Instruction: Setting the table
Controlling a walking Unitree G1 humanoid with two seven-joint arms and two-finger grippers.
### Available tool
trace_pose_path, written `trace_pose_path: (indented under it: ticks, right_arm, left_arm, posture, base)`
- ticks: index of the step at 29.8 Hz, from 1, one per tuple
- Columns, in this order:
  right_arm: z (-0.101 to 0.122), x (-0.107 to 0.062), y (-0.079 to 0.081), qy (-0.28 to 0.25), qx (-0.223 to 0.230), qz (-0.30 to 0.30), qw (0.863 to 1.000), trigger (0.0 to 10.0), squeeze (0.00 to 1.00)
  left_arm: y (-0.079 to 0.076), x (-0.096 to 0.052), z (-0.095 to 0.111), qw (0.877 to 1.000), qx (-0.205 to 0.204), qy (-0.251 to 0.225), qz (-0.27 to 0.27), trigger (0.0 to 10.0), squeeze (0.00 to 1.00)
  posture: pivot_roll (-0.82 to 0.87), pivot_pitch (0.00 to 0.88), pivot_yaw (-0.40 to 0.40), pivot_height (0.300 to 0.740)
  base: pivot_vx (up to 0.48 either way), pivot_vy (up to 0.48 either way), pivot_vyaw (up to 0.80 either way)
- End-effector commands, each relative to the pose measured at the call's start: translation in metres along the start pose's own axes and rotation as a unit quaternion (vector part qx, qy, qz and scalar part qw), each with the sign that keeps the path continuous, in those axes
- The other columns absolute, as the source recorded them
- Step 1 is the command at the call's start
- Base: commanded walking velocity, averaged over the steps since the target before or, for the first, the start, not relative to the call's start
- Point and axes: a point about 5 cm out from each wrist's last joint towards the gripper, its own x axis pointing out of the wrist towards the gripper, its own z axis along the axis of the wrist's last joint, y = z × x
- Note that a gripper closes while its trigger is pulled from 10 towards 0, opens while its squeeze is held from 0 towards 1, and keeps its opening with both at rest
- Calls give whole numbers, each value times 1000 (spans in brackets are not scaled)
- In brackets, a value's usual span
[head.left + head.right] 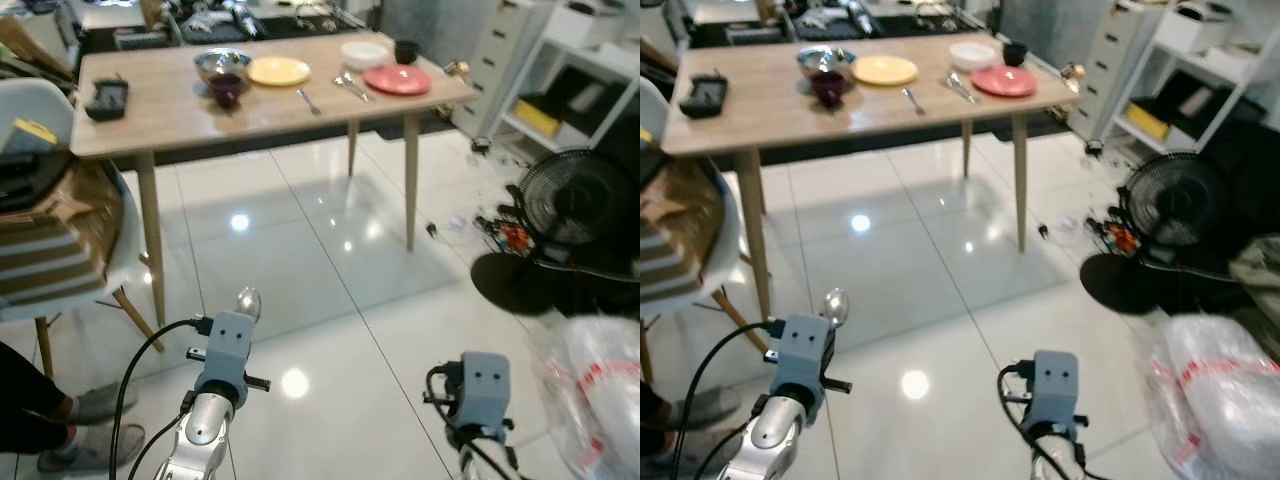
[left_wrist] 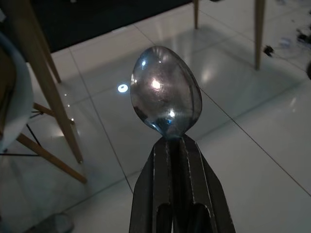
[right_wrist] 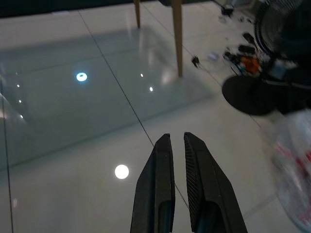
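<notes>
My left gripper (image 2: 174,143) is shut on the handle of a metal spoon (image 2: 165,99). The spoon's bowl (image 1: 247,302) sticks up above the left wrist, low over the tiled floor. My right gripper (image 3: 176,137) hangs over the floor, slightly open, with nothing between its fingers. Ahead stands a wooden table (image 1: 170,125). It bears a steel bowl (image 1: 222,64), a dark bowl (image 1: 226,88), a yellow plate (image 1: 279,71), a red plate (image 1: 398,79), a white bowl (image 1: 364,53), a black cup (image 1: 406,50) and loose cutlery (image 1: 308,100).
A white chair (image 1: 112,268) piled with boxes stands at the left, with a person's slippered foot (image 1: 95,402) beside it. On the right are a black floor fan (image 1: 575,200), floor clutter (image 1: 495,230), a plastic bag (image 1: 600,390) and white drawers (image 1: 510,60). A black object (image 1: 106,98) lies on the table's left end.
</notes>
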Motion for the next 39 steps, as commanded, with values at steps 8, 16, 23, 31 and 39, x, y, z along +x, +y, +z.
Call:
trace_pose_path:
  ticks: [8, 16, 23, 31, 39]
  right_arm:
    - [-11, -6, 3, 23, 4, 1, 1000, 10000, 0]
    - [0, -1, -1, 4, 22, -14, 1000, 10000, 0]
    - [67, 22, -9, -105, 61, -35, 992, 10000, 0]
    - [104, 30, -11, -159, 79, -45, 983, 10000, 0]
    - [97, 26, -11, -140, 84, -47, 985, 10000, 0]
  left_arm:
    - [3, -4, -6, 1000, 2, 9, 4, 10000, 51]
    - [6, 2, 7, 1000, 14, -17, 1, 10000, 55]
    - [13, 16, 63, 993, 31, -112, -11, 10000, 51]
    - [18, 24, 111, 981, 41, -186, -25, 10000, 51]
    - [21, 22, 114, 982, 38, -186, -21, 10000, 51]
  posture:
    - [56, 151, 48, 740]
    - [64, 151, 52, 740]
    - [68, 146, 54, 740]
    - [75, 133, 57, 740]
    - [77, 129, 56, 740]
  base:
    - [480, 0, 0]
    - [480, 0, 0]
    - [480, 0, 0]
    - [480, 0, 0]
    - [480, 0, 0]
